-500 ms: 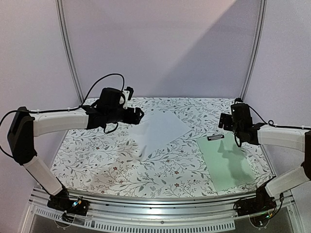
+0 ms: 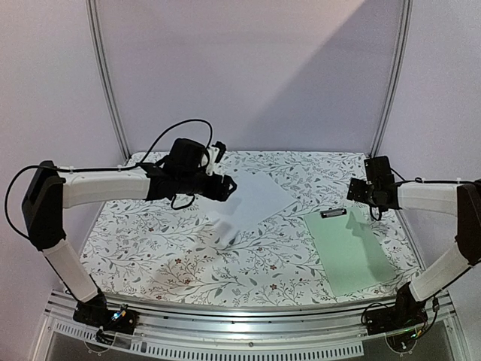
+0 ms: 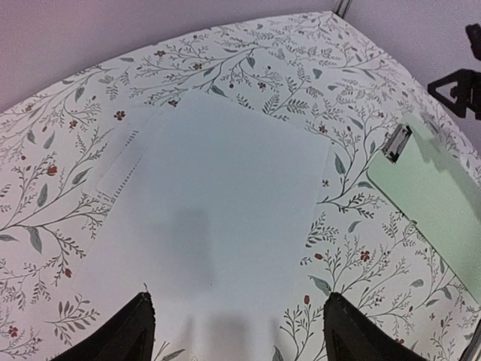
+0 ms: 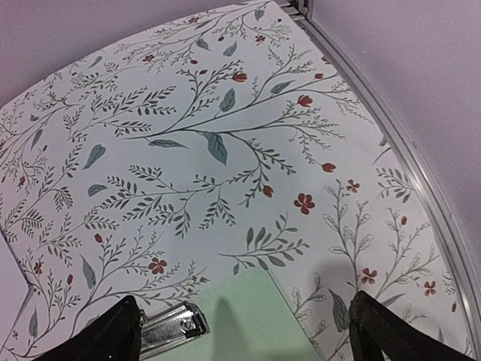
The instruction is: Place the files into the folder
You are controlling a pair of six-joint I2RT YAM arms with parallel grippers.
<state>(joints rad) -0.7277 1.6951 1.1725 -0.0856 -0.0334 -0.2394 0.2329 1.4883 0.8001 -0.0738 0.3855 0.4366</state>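
Files (image 2: 259,197) sit at 4 o'clock from left gripper (image 2: 228,186), the nearer one, jaws wide apart; long axis seemingly 7-to-1 o'clock.

L gripper (image 2: 230,187) is now further right vs 0.5 s ago, its tips over the left edge of the files (image 2: 255,197). R gripper (image 2: 361,190) is now shifted right, off the folder (image 2: 349,252) clip end; R forearm is more level.
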